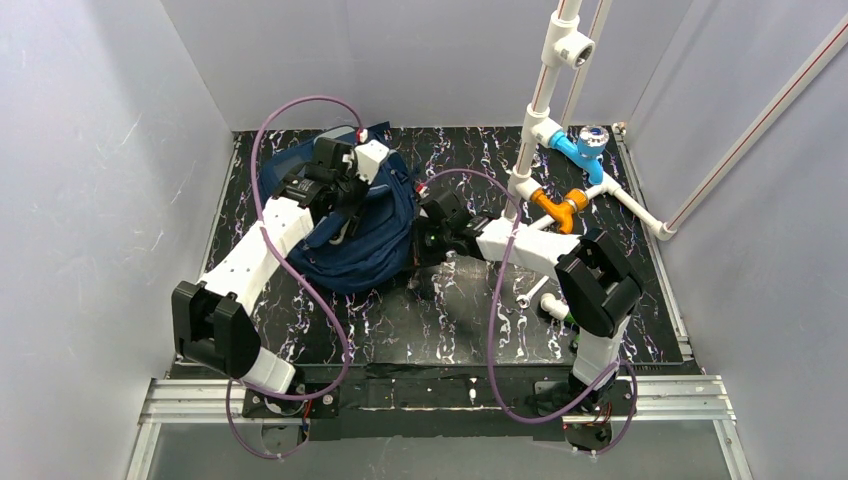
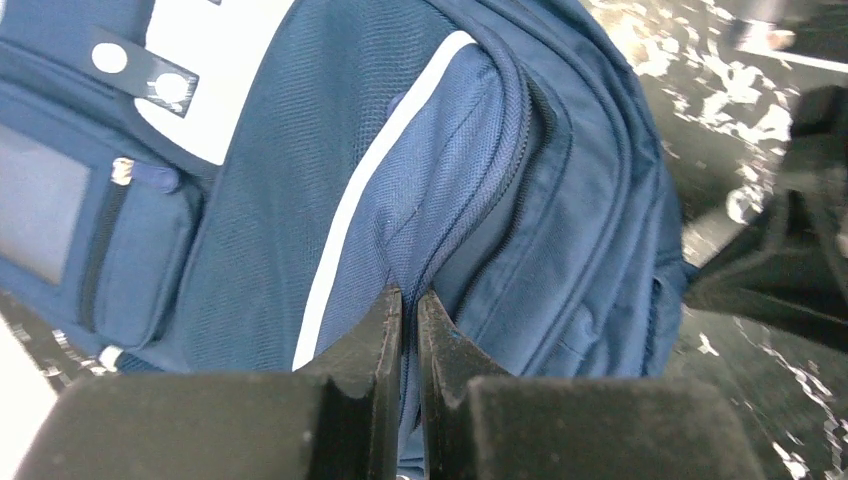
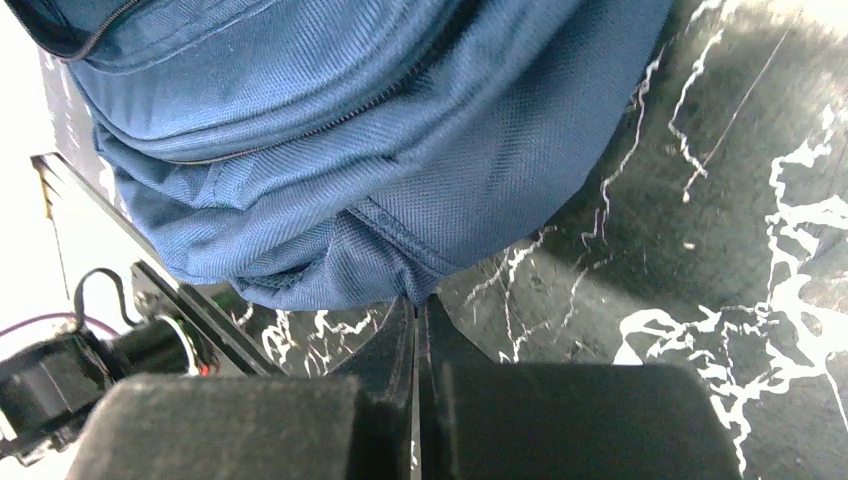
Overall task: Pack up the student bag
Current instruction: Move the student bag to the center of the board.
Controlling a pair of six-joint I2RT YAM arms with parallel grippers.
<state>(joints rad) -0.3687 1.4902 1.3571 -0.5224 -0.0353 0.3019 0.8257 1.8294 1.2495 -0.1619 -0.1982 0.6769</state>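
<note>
The student bag (image 1: 375,250), navy blue with a white stripe, lies on the black marbled mat at left of centre. My left gripper (image 1: 352,192) sits on top of it. In the left wrist view its jaws (image 2: 410,296) are shut on a fold of the bag's fabric (image 2: 300,180) beside a zipper seam. My right gripper (image 1: 420,238) is at the bag's right edge. In the right wrist view it (image 3: 416,300) is shut, with a corner of the bag's fabric (image 3: 350,130) pinched at the fingertips, low over the mat.
A white PVC pipe frame (image 1: 540,110) with a blue fitting (image 1: 583,150) and an orange fitting (image 1: 560,208) stands at the back right. A small white pipe piece (image 1: 553,305) and a wrench (image 1: 530,293) lie near the right arm. Grey walls enclose the mat.
</note>
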